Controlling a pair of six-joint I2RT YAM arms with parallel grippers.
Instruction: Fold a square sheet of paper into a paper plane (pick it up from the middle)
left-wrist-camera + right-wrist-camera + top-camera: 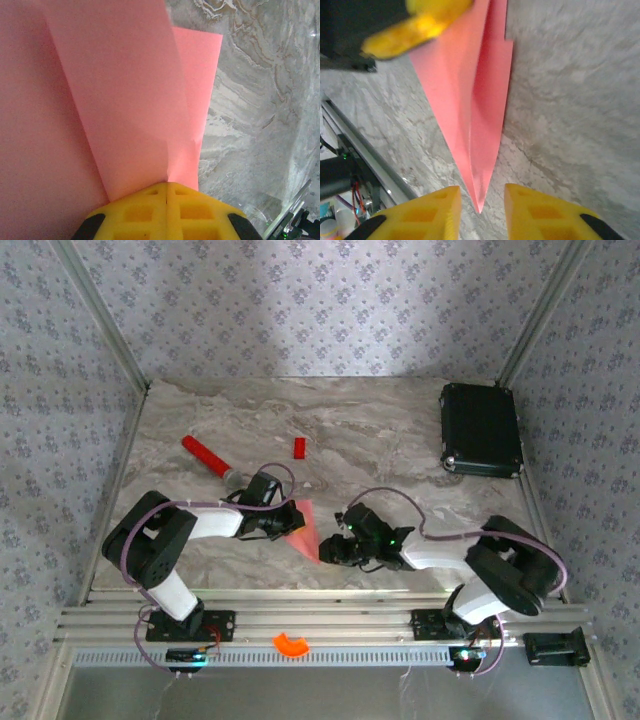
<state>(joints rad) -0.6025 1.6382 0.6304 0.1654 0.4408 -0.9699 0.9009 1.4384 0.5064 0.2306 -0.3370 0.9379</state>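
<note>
Paper plane (307,528) is at the near middle of the bench (400,430), between the two arms. It is a slim salmon-pink dart with a centre crease, its wide tail toward the left arm and its nose pointing at the right one. On the tail end the left hand (167,189) is clamped shut, the folded layers fanning out from its grip. Opposite it the right hand (481,194) stands with its jaws parted, one on either side of the nose. In its wrist view the tip lies in the gap and I see neither jaw touching it.

Handling, as I judge it: the paper is very light and thin, stiff only along the creases and floppy across the wings, so it will sag or spring open wherever it is not pinched. It is smooth, so a weak pinch may let it slide, while a hard or twisted one would crumple the nose, its weakest part. The best hold looks to be across the centre crease, where the layers stack thickest, a little back from the very point, with the jaws closing square to the fold. Whether the nose rests on the bench or hangs just above it I cannot tell
</note>
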